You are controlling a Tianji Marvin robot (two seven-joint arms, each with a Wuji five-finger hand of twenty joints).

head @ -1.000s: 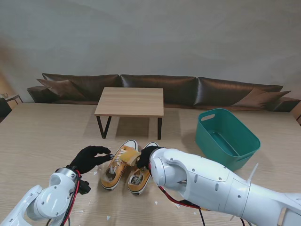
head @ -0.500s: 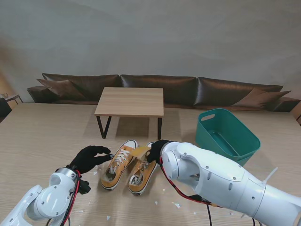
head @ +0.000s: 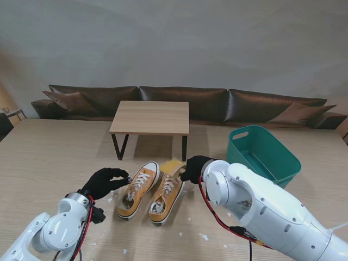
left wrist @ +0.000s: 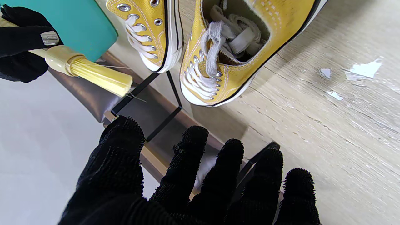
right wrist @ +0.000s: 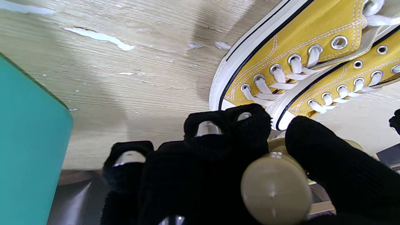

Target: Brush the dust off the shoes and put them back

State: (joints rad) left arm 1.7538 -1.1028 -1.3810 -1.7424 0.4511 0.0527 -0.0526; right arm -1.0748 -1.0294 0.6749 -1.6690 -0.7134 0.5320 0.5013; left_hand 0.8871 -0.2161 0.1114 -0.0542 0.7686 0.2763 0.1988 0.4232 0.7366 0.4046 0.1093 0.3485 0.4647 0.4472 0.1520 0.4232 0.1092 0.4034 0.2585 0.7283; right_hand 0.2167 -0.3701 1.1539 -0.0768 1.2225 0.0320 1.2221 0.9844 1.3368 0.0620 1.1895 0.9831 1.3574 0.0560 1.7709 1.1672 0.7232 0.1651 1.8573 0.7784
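Note:
Two yellow sneakers with white laces lie side by side on the table, the left shoe (head: pixel 136 187) and the right shoe (head: pixel 167 194), toes pointing away from me. My right hand (head: pixel 194 167) is shut on a brush (head: pixel 173 165) with pale yellow bristles, held just beyond the right shoe's toe. The left wrist view shows the brush (left wrist: pixel 93 73) in the air beside the shoe tips. The right wrist view shows its rounded handle end (right wrist: pixel 275 190) between my gloved fingers. My left hand (head: pixel 104 182) hovers open beside the left shoe, fingers spread (left wrist: pixel 193 178).
A teal plastic tub (head: pixel 261 157) stands to the right. A small wooden side table (head: pixel 151 117) on black legs stands beyond the shoes, a brown sofa (head: pixel 185 103) behind it. White paper scraps (head: pixel 204 237) lie scattered on the table around the shoes.
My right hand has carried the brush from over the left shoe, to the right and away from me, past the right shoe's toe. The left hand has stayed still.

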